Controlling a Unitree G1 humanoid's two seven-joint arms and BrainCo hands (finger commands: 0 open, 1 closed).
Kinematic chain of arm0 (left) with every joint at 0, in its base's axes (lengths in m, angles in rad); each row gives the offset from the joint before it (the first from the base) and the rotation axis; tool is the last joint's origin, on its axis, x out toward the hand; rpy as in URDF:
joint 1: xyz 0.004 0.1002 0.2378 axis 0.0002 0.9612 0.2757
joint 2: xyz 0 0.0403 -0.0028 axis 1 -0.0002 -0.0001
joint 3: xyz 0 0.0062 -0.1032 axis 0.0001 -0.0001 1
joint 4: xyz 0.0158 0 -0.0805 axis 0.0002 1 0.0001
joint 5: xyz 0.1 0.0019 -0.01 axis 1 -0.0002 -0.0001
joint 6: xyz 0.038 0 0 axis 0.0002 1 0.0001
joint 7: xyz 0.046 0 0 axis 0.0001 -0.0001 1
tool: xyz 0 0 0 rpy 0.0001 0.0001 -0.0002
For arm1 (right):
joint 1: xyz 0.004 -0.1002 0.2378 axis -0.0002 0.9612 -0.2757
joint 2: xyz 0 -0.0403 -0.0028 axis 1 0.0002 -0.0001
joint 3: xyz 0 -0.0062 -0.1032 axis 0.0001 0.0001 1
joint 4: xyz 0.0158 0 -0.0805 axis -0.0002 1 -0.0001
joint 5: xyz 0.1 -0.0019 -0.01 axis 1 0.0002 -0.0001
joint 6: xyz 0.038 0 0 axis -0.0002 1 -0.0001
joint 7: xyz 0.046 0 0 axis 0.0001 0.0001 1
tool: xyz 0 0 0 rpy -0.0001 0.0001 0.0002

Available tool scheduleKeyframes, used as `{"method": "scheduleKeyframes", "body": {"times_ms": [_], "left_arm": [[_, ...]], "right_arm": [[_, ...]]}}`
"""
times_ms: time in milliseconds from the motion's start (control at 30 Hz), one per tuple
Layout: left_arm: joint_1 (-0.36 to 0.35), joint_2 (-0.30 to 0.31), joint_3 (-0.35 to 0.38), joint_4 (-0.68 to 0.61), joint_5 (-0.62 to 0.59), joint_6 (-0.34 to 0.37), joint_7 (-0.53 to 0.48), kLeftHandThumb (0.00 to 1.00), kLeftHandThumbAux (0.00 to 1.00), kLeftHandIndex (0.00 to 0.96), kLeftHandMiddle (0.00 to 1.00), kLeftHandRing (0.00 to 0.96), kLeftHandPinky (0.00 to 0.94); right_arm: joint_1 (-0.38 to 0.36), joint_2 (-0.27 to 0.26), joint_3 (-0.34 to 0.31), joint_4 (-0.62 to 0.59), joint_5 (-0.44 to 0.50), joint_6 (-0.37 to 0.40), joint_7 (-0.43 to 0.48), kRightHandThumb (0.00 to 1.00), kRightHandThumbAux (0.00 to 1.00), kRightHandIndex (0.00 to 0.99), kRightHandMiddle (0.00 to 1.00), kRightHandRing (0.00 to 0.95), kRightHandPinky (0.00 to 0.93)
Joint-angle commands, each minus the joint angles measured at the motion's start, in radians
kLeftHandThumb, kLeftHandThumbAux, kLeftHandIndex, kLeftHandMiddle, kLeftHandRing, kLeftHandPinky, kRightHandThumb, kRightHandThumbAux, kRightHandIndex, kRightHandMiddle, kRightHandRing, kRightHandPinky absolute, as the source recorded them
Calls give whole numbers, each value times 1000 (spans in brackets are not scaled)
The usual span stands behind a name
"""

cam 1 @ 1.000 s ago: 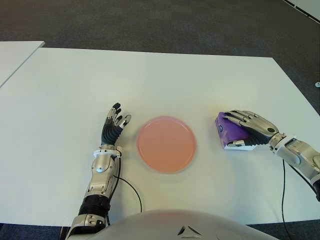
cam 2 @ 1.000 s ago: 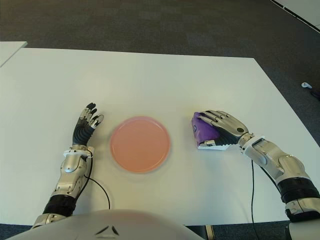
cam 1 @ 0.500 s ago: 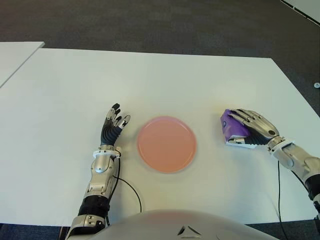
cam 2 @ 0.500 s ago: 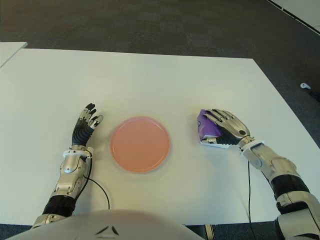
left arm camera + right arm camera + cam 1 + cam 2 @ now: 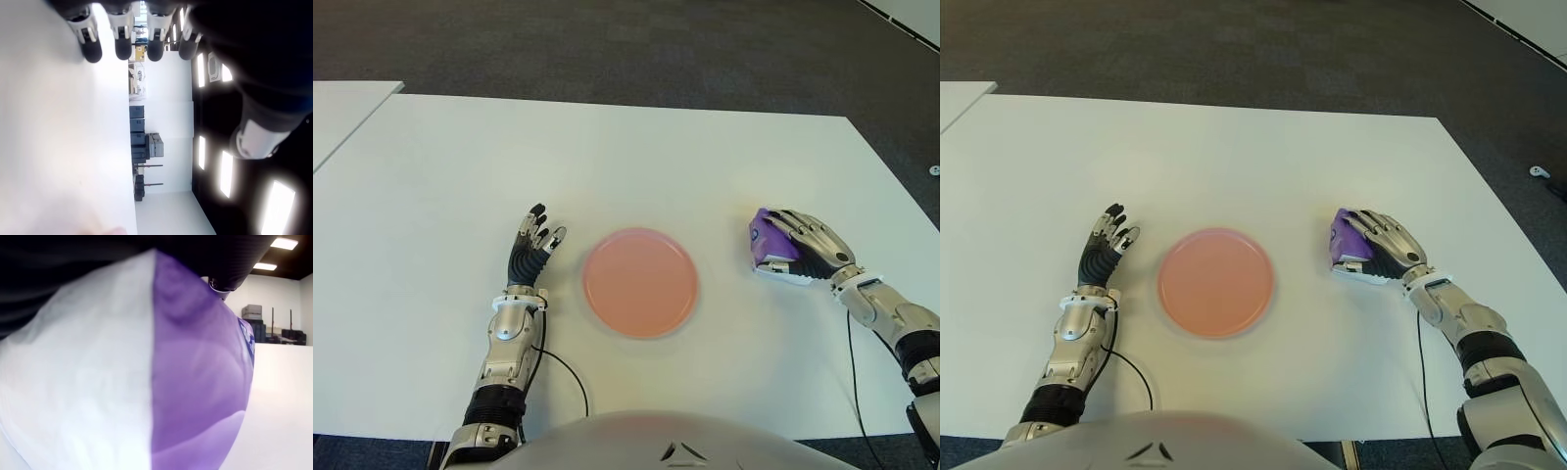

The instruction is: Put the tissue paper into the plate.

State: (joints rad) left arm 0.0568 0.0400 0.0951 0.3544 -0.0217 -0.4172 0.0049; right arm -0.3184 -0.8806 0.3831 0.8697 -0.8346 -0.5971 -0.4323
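1. On the counter (image 5: 636,157), well right of the pink plate (image 5: 639,282), the right hand (image 5: 803,253) has its fingers (image 5: 1383,230) curled over the purple-and-white tissue paper (image 5: 769,247), grasping it.
2. Beside the plate's left edge, the left hand (image 5: 530,250) shows relaxed, straight fingers holding nothing.
3. Grasp looks made; lifting, carrying and releasing into the empty plate remain.
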Motion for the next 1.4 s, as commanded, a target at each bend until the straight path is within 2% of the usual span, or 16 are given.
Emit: {"method": "scheduleKeyframes", "body": {"times_ms": [33,300,500,633,700,1167,1333,1400], "left_arm": [[13,5,4,10,-6,19,-6,0,581,0,0,0,0],[16,13,7,4,-5,16,-11,0,583,0,0,0,0],[19,17,9,-1,-7,17,-13,0,581,0,0,0,0],[23,19,8,-8,-3,20,-10,0,578,0,0,0,0],[26,20,7,-15,0,23,-8,0,577,0,0,0,0],[36,30,9,-42,-13,47,-20,0,569,0,0,0,0],[37,32,9,-48,-12,53,-17,0,566,0,0,0,0],[38,32,9,-52,-11,56,-18,0,563,0,0,0,0]], "right_arm": [[62,77,96,90,-38,23,100,277,191,0,0,0,0],[18,114,131,122,-37,40,90,280,208,0,0,0,0],[12,132,147,128,-31,53,74,308,220,0,0,0,0],[-62,241,191,265,-60,116,45,321,217,0,0,0,0],[-68,279,204,323,-63,132,11,324,212,0,0,0,0],[-62,269,225,351,-22,49,-56,315,190,0,0,0,0],[-71,271,253,360,-41,64,-105,313,177,0,0,0,0],[-79,272,294,365,-86,98,-177,313,161,0,0,0,0]]}}
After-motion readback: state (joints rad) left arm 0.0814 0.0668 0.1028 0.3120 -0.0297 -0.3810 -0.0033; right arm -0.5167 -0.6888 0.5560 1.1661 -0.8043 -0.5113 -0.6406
